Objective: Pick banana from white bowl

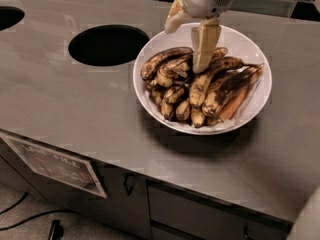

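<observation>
The white bowl stands on the grey counter at the right and holds a pile of brown-black overripe bananas. A long, curved banana lies across the middle of the pile, with other long ones beside it and short stubby ones at the front. A flat orange-yellow piece lies at the right edge of the pile. My gripper hangs straight down from its white wrist over the bowl's centre, its tip at the top of the pile just left of the long banana. It holds nothing that I can see.
The grey counter has a dark round hole left of the bowl and part of another at the far left. A label hangs on the cabinet front below. Dark tiles run along the back.
</observation>
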`<state>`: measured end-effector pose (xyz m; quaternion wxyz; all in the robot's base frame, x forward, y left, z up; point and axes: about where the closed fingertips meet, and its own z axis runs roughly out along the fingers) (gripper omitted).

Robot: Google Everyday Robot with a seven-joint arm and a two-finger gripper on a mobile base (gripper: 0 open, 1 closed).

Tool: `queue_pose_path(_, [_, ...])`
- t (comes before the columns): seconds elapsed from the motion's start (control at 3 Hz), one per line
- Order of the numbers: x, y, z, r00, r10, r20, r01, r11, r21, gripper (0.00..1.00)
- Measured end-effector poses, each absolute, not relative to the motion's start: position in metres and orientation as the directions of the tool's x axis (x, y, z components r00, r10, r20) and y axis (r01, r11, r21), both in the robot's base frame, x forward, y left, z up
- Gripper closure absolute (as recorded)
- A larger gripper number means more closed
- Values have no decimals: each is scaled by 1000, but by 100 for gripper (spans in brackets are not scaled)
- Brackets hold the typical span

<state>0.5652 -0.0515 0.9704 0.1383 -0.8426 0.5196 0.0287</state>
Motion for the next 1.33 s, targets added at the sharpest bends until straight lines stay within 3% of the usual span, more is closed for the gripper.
queue_pose_path(0.67, [565, -51, 965, 468, -861, -198, -880, -434, -190, 34])
queue_pose_path(1.33, [565, -49, 959, 482, -850, -213, -875, -453, -171, 35])
